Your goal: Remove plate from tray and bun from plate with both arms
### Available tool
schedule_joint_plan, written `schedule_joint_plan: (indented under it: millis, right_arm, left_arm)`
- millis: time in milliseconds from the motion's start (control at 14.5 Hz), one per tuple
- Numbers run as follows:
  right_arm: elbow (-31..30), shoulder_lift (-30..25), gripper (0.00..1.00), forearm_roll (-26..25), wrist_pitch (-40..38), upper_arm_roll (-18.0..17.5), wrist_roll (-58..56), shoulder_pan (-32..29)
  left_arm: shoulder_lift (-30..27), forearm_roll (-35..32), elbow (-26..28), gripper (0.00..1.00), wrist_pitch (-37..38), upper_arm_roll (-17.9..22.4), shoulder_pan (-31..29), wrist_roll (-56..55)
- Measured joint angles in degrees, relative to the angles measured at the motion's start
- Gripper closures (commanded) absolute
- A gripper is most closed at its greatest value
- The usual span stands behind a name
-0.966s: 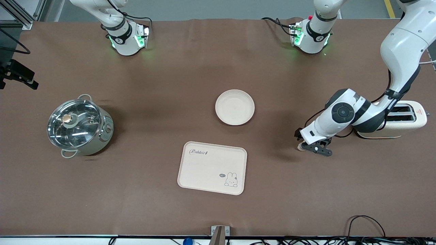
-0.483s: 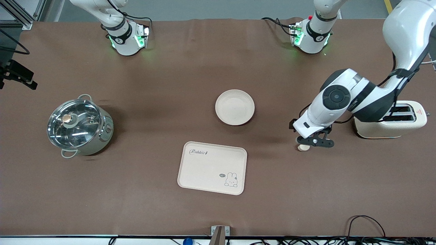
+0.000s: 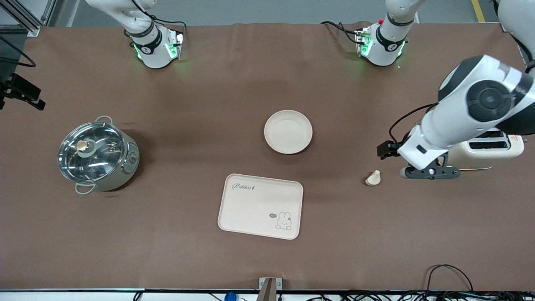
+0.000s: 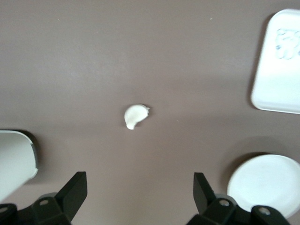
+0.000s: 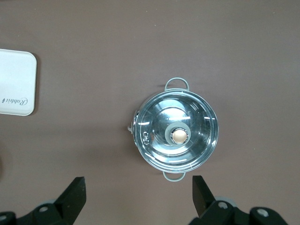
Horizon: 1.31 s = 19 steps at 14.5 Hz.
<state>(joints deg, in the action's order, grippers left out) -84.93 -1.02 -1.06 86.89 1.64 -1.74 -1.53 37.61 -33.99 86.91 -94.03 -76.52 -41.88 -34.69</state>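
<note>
in the left wrist view we see the left gripper [image 4: 138, 197] with its two black fingers [image 4: 75, 190] spread wide and nothing between them. it hangs in the air over bare tablecloth beside the toaster [image 3: 487, 148], at the left arm's end of the table. the bun [image 3: 373, 178] lies on the brown table [image 3: 209, 83] by itself, apart from the gripper and touching nothing else; in the left wrist view it shows as a small pale lump [image 4: 135, 116] with the open fingers well clear of it.

in the right wrist view the right gripper [image 5: 138, 197] has its fingers [image 5: 75, 192] spread just as wide, also empty. it waits high over the pot [image 5: 176, 135], whose glass lid with a round knob sits in place; in the front view its black fingers show at the edge of the picture, by the right arm's end of the table.

the plate [image 3: 288, 131] sits upright and empty near the middle of the table, well apart from the bun, which is nearer to the front camera and toward the left arm's end. the rabbit tray [image 3: 260, 206] lies nearer to the front camera than the plate, near it but not touching, and is also empty. the pot [image 3: 97, 154] stands toward the right arm's end, well apart from both. the toaster stands partly under the left arm's wrist.
</note>
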Motion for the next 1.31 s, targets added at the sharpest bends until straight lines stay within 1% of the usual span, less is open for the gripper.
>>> schedule_joint_plan:
  millis: [207,276,345,552,690,1103,1172,1241,1310]
  right_arm:
    - [0.0,0.0,0.00,0.0,0.0,0.0,0.0,0.0]
    - [0.0,0.0,0.00,0.0,0.0,0.0,0.0,0.0]
    - [0.0,0.0,0.00,0.0,0.0,0.0,0.0,0.0]
    - [0.0,0.0,0.00,0.0,0.0,0.0,0.0,0.0]
    - [0.0,0.0,0.00,0.0,0.0,0.0,0.0,0.0]
    - [0.0,0.0,0.00,0.0,0.0,0.0,0.0,0.0]
    - [0.0,0.0,0.00,0.0,0.0,0.0,0.0,0.0]
    - [0.0,0.0,0.00,0.0,0.0,0.0,0.0,0.0]
    - [0.0,0.0,0.00,0.0,0.0,0.0,0.0,0.0]
  left_arm:
    - [-9.2,12.3,1.1,0.00,-5.3,8.2,0.5,8.0]
    - [-12.0,15.4,1.8,0.00,-6.4,10.3,0.6,9.3]
    - [-14.5,17.6,2.5,0.00,-6.9,11.6,0.6,9.9]
    - [-20.6,19.8,4.1,0.00,-6.8,15.2,0.6,10.0]
    - [-22.2,20.1,4.3,0.00,-5.4,16.7,0.3,10.0]
    - [-22.7,20.1,4.3,0.00,-2.8,17.1,0.2,7.9]
    - [-23.0,20.1,4.3,0.00,-2.7,17.8,0.4,7.9]
    - [-23.7,20.2,4.3,0.00,-2.6,19.8,1.6,8.6]
    - [-24.8,21.0,4.3,0.00,-2.6,24.4,4.8,10.3]
